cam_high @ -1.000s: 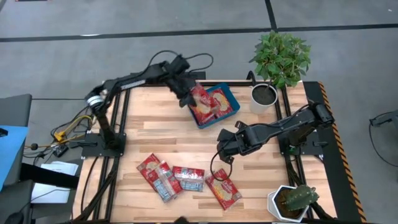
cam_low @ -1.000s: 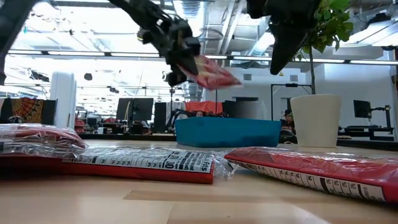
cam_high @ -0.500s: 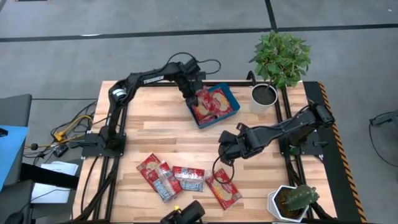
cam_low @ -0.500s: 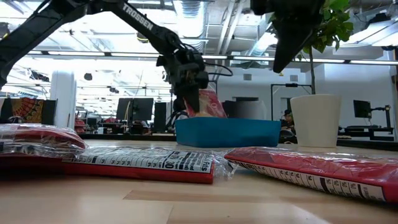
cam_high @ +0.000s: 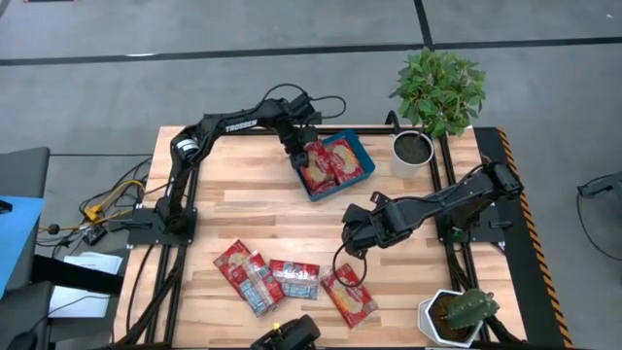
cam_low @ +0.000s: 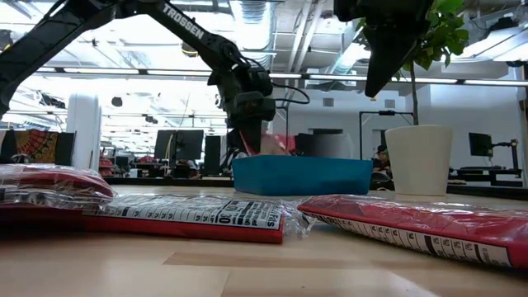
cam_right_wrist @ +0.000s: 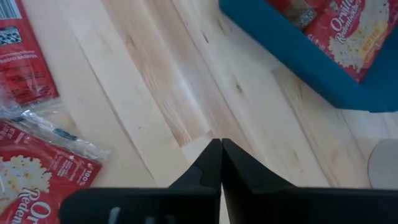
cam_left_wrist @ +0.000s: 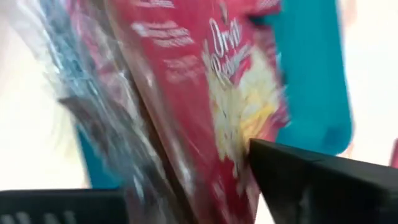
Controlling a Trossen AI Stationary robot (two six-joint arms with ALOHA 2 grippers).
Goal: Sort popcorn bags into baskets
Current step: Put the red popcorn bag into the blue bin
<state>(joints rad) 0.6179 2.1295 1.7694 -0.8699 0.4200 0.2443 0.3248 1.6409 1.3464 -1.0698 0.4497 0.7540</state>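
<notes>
The left gripper (cam_high: 303, 153) is letting go of a red popcorn bag (cam_left_wrist: 211, 106) between its fingers (cam_left_wrist: 323, 180), inside the teal tray (cam_high: 356, 182). The right gripper (cam_high: 348, 240), fingers pressed together, hovers between tray and three bags (cam_high: 292, 282) on the wooden table (cam_high: 233, 199).

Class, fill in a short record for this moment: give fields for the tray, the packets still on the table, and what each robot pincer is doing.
Tray: shallow teal-blue plastic tray, far side of the wooden table, red popcorn packets inside.
Packets on table: three or four glossy red popcorn packets, near edge.
Left pincer: at the tray's edge, against a red popcorn packet with a yellow picture; grip unclear.
Right pincer: shut, empty, above bare wood between tray and packets.
</notes>
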